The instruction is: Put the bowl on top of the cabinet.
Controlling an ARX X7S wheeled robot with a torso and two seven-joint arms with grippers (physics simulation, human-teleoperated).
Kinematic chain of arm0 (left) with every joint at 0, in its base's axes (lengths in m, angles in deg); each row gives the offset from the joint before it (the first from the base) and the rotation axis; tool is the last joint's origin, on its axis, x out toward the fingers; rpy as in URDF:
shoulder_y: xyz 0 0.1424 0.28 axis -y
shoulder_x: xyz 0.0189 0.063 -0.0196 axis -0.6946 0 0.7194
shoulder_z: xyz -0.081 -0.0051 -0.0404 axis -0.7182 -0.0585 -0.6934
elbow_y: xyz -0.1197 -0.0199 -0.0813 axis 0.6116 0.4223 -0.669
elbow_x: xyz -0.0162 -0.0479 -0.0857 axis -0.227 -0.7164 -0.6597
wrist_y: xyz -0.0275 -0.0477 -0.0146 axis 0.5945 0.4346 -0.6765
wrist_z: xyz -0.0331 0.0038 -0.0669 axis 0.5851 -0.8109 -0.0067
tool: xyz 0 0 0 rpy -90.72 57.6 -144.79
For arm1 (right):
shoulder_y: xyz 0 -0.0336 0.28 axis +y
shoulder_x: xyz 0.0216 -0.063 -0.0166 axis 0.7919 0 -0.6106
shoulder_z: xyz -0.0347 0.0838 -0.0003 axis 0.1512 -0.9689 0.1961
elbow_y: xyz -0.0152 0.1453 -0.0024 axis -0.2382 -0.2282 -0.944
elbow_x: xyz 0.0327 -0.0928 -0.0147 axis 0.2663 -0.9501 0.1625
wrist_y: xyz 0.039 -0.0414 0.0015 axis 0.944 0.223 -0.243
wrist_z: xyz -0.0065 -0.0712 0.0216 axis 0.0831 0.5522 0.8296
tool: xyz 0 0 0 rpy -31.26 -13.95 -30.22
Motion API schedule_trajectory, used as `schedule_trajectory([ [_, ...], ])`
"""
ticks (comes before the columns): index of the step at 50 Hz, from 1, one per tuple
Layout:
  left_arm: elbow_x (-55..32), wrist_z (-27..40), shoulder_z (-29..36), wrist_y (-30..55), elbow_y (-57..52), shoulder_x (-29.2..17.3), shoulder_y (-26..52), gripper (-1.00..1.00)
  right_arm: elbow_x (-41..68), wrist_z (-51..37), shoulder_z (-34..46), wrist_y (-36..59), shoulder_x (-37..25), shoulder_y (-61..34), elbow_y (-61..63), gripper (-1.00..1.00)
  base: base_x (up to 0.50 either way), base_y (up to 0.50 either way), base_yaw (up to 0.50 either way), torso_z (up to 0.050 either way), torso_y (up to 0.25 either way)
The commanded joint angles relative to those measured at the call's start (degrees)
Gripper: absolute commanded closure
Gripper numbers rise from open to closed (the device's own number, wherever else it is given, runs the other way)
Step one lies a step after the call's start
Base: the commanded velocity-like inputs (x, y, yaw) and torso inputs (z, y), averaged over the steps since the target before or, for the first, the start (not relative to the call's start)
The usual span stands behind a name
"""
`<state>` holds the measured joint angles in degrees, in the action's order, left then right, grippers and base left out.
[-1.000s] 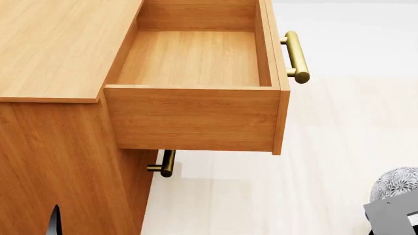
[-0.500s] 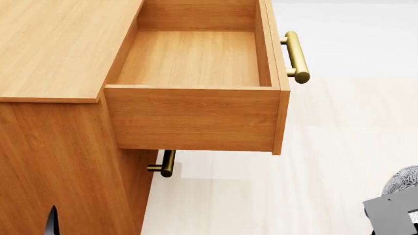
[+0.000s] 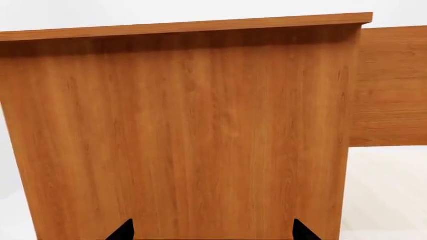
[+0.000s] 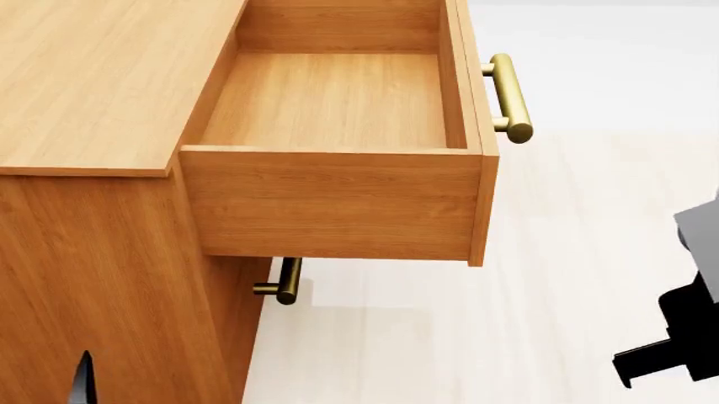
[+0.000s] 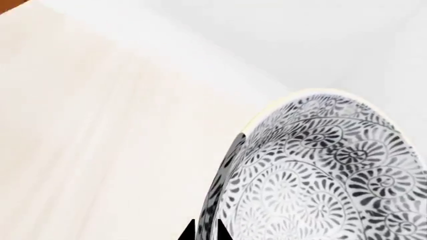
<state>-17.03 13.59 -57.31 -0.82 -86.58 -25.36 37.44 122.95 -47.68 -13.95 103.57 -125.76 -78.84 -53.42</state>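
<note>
In the right wrist view, the bowl (image 5: 320, 170), white with a dense dark petal pattern, is held tilted above the pale floor. My right gripper (image 5: 205, 234) is shut on its rim, one fingertip on each side of the wall. The bowl is out of sight in the head view, where only part of my right arm (image 4: 688, 332) shows at the right edge. The orange-brown cabinet (image 4: 90, 76) stands at the left with its flat top bare. My left gripper (image 3: 212, 232) is open, facing the cabinet's side panel (image 3: 187, 135) with nothing between its fingers.
The cabinet's top drawer (image 4: 332, 101) is pulled out and has nothing in it; its brass bar handle (image 4: 508, 97) juts to the right. A second brass handle (image 4: 286, 282) sits below it. Pale floor (image 4: 506, 320) lies between the drawer and my right arm.
My right arm has risen along the head view's right edge. The bowl, seen at the lower right corner before, has left that view. The left arm has barely moved.
</note>
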Motion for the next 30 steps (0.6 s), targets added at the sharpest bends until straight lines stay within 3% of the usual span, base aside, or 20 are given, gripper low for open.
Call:
schedule_trajectory([
  [1, -0.4, 0.1, -0.4, -0.4, -0.3, -0.3, -0.6, -1.00, 14.6, -10.2, 2.6, 7.8, -4.3, -14.5, 2.9, 1.00, 0.00, 0.00, 0.00, 0.000, 0.000],
  [5, -0.6, 0.3, -0.6, -0.3, -1.0, -0.5, -0.9, -1.00, 25.7, -17.8, 8.8, 7.8, -6.6, -24.6, 0.4, 1.00, 0.00, 0.00, 0.00, 0.000, 0.000],
  [15, -1.4, 0.6, -1.4, -0.6, -2.1, -1.0, -1.9, -1.00, 39.2, -27.0, 21.3, 7.8, -7.2, -42.8, -3.8, 1.00, 0.00, 0.00, 0.00, 0.000, 0.000],
  [24, -2.0, 0.7, -2.1, -1.0, -2.6, -1.3, -2.5, -1.00, 44.7, -30.6, 30.9, 7.3, -5.1, -54.8, -7.0, 1.00, 0.00, 0.00, 0.00, 0.000, 0.000],
  [30, -2.0, 0.9, -2.3, -0.8, -3.2, -1.7, -2.7, -1.00, 42.8, -28.9, 35.9, 6.6, -1.2, -59.7, -9.2, 1.00, 0.00, 0.00, 0.00, 0.000, 0.000],
])
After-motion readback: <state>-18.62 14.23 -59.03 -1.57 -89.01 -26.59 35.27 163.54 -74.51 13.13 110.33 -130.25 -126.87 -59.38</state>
